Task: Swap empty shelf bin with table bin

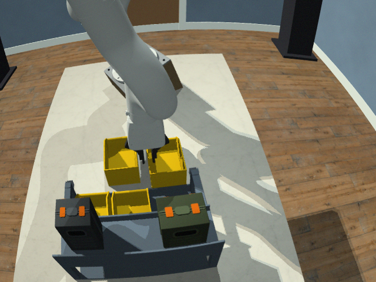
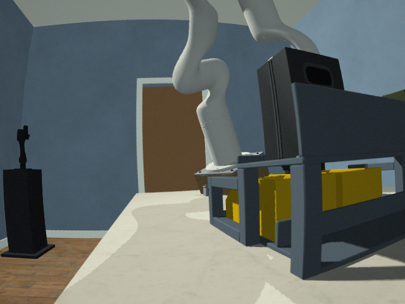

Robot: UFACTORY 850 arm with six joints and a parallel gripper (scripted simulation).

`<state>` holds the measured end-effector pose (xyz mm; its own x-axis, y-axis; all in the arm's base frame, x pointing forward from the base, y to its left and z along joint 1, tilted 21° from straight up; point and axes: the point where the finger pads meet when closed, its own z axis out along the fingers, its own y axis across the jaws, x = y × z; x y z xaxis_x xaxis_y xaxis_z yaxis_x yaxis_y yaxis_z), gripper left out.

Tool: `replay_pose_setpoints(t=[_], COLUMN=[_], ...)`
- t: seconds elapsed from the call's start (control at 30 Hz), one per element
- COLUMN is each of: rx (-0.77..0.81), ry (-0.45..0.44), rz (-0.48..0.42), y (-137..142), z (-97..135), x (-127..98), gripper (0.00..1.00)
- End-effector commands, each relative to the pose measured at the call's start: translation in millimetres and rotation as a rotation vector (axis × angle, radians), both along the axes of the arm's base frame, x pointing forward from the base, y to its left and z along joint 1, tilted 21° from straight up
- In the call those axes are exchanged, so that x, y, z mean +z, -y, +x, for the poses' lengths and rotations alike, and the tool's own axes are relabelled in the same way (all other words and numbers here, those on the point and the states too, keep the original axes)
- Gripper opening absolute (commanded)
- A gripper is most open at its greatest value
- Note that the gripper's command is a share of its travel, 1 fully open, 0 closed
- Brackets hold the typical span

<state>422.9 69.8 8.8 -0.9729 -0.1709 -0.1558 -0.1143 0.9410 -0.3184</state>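
Observation:
Two yellow open bins stand on the table in front of the grey shelf (image 1: 136,237): a left bin (image 1: 121,162) and a right bin (image 1: 167,162). My gripper (image 1: 147,157) points down between them. Its fingers are partly open and straddle the right bin's left side wall, one finger in the gap between the bins and one inside the right bin. I cannot tell which bin holds parts. Two more yellow bins (image 1: 95,203) (image 1: 131,201) stand in the shelf's left and middle places. The right place (image 1: 173,191) holds no bin. In the exterior view the shelf (image 2: 307,202) hides the gripper.
A black case (image 1: 77,222) and a green case (image 1: 183,218) stand on the shelf's top board. The arm's base (image 1: 115,79) is at the table's far end. In the exterior view yellow bins (image 2: 350,188) show through the frame.

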Motion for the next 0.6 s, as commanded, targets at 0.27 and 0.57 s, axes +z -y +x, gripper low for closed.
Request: replay_pose_setpoints(t=[0.27,0.57], rx=[0.001,0.001], ry=[0.002,0.002], rz=[0.001,0.001], y=[0.1,0.1], z=[0.9,0.9], x=[-1.2,-1.2], gripper=[0.26,0.00])
